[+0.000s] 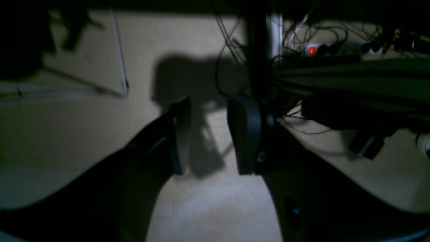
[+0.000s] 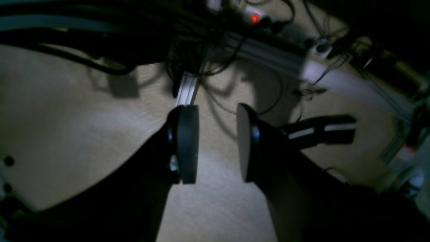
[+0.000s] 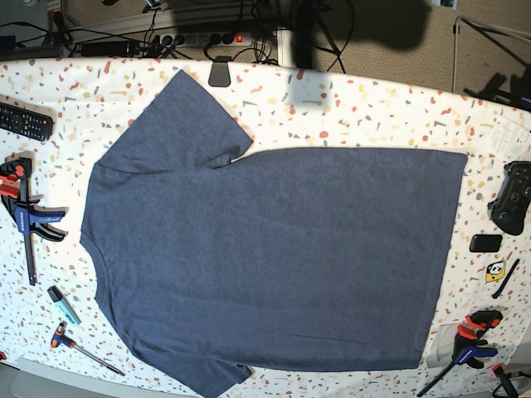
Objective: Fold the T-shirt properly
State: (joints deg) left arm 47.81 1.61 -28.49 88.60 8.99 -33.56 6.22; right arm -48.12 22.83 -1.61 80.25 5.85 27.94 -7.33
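Two grippers hang parted and empty off the table (image 3: 373, 99): left gripper (image 1: 215, 134), right gripper (image 2: 216, 144), both seemingly over floor, though those views are dim. The T-shirt (image 3: 274, 257) lies flat, plain side up. Best start: pinch both sleeve-side corners evenly, fold straight across.

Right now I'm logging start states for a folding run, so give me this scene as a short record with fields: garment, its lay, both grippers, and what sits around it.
garment: large heathered navy-blue short-sleeved T-shirt
lay: spread flat, plain side up, no fold made
surface: speckled terrazzo-pattern table
left gripper: fingers apart, holding nothing, above beige floor
right gripper: fingers apart, holding nothing
left edge items: black remote control, red-and-blue bar clamp
right edge items: black game controller
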